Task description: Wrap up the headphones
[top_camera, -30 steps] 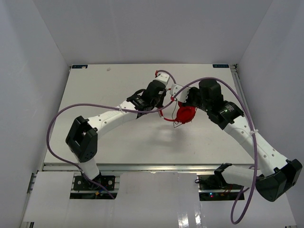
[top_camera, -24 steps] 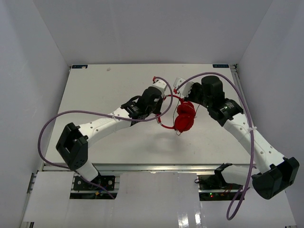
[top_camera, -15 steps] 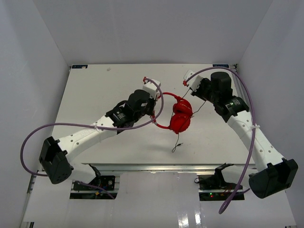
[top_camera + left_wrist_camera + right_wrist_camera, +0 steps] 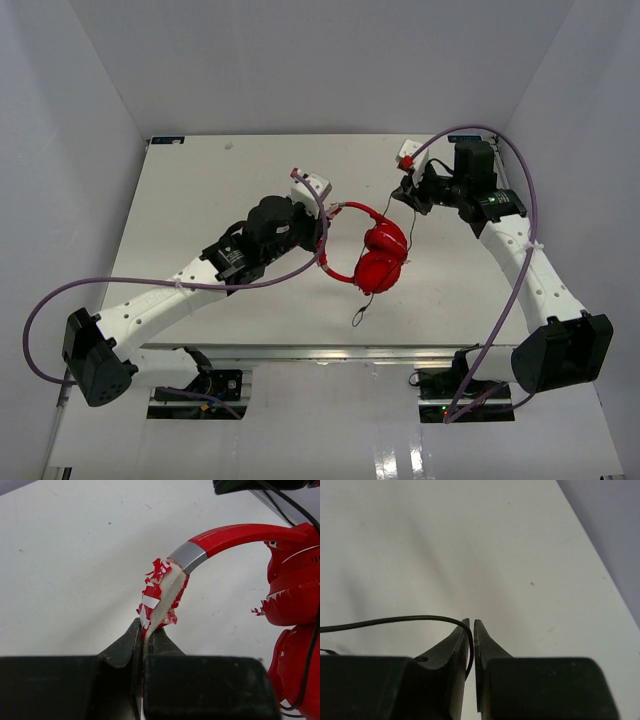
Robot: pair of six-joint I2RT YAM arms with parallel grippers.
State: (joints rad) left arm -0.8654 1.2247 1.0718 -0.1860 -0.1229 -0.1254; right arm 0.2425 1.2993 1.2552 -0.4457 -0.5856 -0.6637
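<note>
The red headphones (image 4: 384, 256) hang above the table's middle, their two cups (image 4: 295, 595) together. My left gripper (image 4: 325, 222) is shut on the worn red-and-white middle of the headband (image 4: 162, 592), its tips (image 4: 146, 630) pinching the padding. The thin black cable (image 4: 411, 222) runs from the cups up to my right gripper (image 4: 408, 192), which sits farther back and to the right. In the right wrist view the cable (image 4: 395, 620) curves into the narrow slit between that gripper's (image 4: 472, 625) nearly closed jaws. The cable's plug end (image 4: 357, 318) dangles below the cups.
Thick purple robot cables (image 4: 160, 285) loop off both arms, one arching over the right arm (image 4: 520, 230). White walls close in the table (image 4: 200, 200) on three sides; its right edge (image 4: 590, 555) lies well to the right of my right gripper.
Both arms have drawn apart: the left swung left and nearer with the headband, the right went back and right along the cable. The cable's free end has dropped below the cups.
</note>
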